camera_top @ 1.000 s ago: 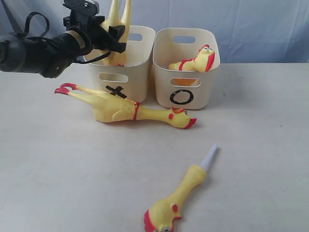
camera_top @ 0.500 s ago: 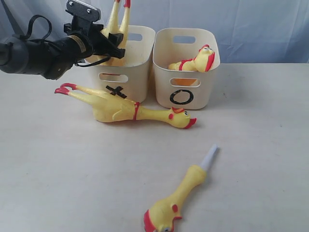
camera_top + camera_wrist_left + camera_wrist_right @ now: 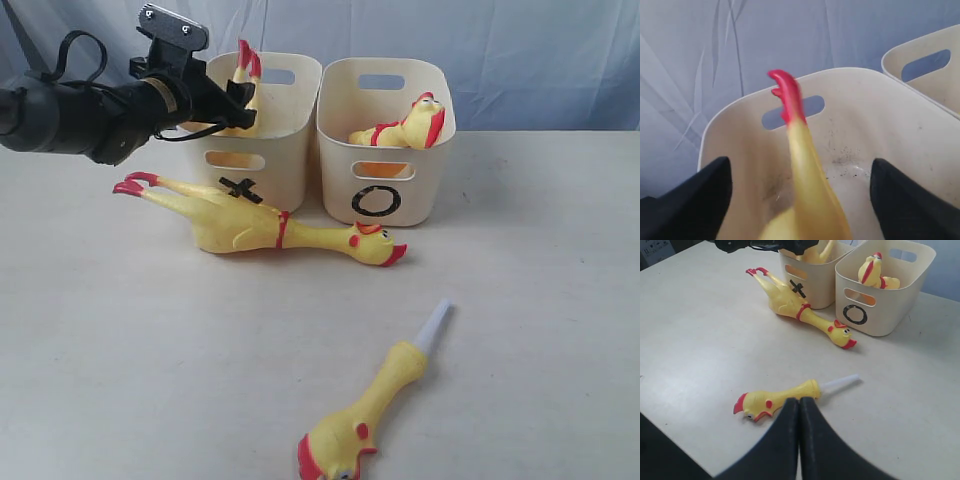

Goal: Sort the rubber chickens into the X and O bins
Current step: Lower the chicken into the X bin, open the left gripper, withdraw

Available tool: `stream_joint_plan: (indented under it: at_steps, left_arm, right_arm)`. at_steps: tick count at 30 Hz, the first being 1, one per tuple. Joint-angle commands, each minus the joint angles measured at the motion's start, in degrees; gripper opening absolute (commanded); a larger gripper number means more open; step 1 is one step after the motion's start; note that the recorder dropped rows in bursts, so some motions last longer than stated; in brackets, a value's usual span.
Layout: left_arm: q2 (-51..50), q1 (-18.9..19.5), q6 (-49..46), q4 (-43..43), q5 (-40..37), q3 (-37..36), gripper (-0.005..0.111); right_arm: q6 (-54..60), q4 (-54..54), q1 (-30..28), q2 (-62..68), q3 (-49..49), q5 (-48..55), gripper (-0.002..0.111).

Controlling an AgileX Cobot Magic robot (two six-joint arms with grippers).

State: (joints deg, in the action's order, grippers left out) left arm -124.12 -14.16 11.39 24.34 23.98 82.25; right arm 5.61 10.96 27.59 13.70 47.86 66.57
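My left gripper (image 3: 232, 100) hangs over the X bin (image 3: 262, 165), and its black fingers (image 3: 707, 195) stand wide apart in the left wrist view. A yellow rubber chicken (image 3: 807, 175) stands leg-up in that bin between the jaws, touching neither, its red feet (image 3: 246, 58) poking above the rim. The O bin (image 3: 385, 160) holds another chicken (image 3: 405, 128). A long chicken (image 3: 250, 225) lies on the table in front of the X bin. A short chicken with a white stem (image 3: 372, 405) lies nearer the front. My right gripper (image 3: 799, 401) is shut and empty above that one.
Both bins stand side by side at the back of the pale table (image 3: 540, 300), in front of a blue cloth backdrop (image 3: 530, 60). The left arm (image 3: 70, 115) reaches in from the left edge, above the long chicken's red feet (image 3: 135, 184).
The chicken in the left gripper has dropped lower into the X bin, only its feet now above the rim. The left jaws have opened wider and let it go. The right gripper is unchanged.
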Motion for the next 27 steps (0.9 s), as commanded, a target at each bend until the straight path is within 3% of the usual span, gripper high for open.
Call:
stream_joint_plan:
  at_steps: [1, 12, 20, 27]
  left_arm:
    - [0.3, 0.3, 0.1, -1.8, 0.1, 0.6, 0.075]
    - [2.3, 0.3, 0.1, -2.4, -0.1, 0.6, 0.075]
    - [8.7, 0.3, 0.1, -2.4, -10.7, 0.6, 0.072]
    - [15.5, 0.3, 0.1, -1.8, -24.4, 0.6, 0.026]
  right_arm:
    - [0.1, -0.2, -0.2, -0.3, -0.2, -0.9, -0.001]
    - [0.1, -0.2, -0.2, -0.3, -0.2, -1.0, -0.001]
    - [0.1, -0.2, -0.2, -0.3, -0.2, -0.8, -0.001]
    - [0.1, 0.0, -0.2, -0.3, -0.2, -0.2, -0.001]
